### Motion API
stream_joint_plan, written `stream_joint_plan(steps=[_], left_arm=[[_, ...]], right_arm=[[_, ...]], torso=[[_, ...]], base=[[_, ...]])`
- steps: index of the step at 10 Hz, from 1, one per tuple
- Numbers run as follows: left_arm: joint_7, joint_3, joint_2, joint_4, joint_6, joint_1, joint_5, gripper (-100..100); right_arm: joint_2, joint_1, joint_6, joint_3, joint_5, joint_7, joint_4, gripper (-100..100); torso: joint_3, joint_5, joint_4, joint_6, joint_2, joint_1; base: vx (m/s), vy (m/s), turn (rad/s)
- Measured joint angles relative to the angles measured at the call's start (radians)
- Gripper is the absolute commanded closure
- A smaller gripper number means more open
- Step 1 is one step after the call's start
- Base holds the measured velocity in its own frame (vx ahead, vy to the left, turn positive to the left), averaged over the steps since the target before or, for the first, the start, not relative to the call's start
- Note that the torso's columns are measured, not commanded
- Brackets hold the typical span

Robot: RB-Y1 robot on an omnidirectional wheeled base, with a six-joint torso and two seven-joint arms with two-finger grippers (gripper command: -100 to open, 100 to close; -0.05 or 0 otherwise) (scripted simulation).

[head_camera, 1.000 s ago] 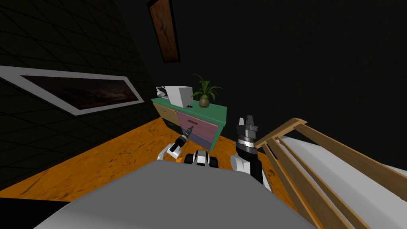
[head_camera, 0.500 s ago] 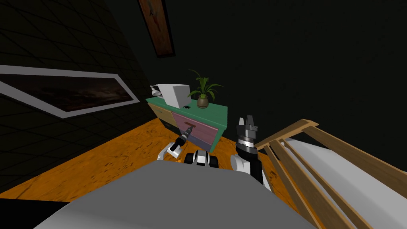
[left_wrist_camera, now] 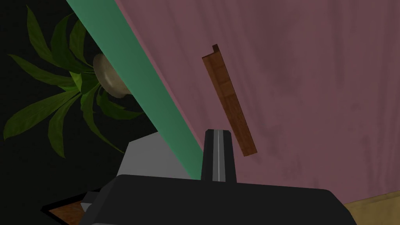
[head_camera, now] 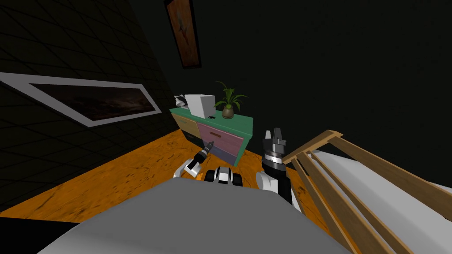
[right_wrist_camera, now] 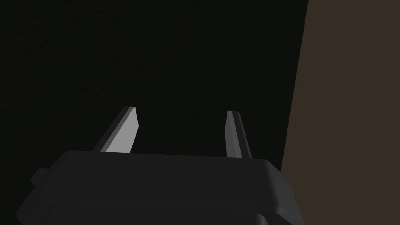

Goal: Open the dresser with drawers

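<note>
Left gripper (left_wrist_camera: 218, 134) clenched, blades pressed together on nothing. Tips close to the dresser's pink drawer front (left_wrist_camera: 312, 78), just beside one end of its brown handle (left_wrist_camera: 228, 99); contact not discernible. Drawer looks shut. Dresser (head_camera: 240, 122) green-topped, standing against the dark wall. On the dresser top: potted plant (head_camera: 228, 103), white box (head_camera: 199, 106). Right gripper (head_camera: 274, 133) upright, well apart from the dresser, blades spread, empty.
</note>
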Motion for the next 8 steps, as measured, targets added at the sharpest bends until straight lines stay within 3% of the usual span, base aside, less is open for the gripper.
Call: stream_joint_plan(steps=[4,6,7,8], left_arm=[[0.0,0.009,-0.011,0.024,0.003,-0.022,0.0,-100],[0.0,0.012,-0.014,0.033,0.003,-0.031,0.0,-100],[0.0,0.012,-0.014,0.033,0.003,-0.031,0.0,100],[0.0,0.012,-0.014,0.033,0.003,-0.031,0.0,100]], right_arm=[[0.0,0.001,0.0,0.0,0.0,0.0,0.0,0],[0.0,0.0,0.0,0.0,0.0,0.0,0.0,0],[0.0,0.0,0.0,0.0,0.0,0.0,0.0,0],[0.0,0.0,0.0,0.0,0.0,0.0,0.0,0]], torso=[[0.002,0.001,0.001,0.0,0.004,0.003],[0.007,0.001,0.003,0.0,0.012,0.004],[0.008,0.001,0.004,0.0,0.013,0.004],[0.006,0.001,0.003,0.0,0.011,0.004]], base=[[0.159,-0.048,-0.031],[0.05,-0.016,-0.002],[0.01,-0.002,0.0],[-0.095,0.036,0.042]])
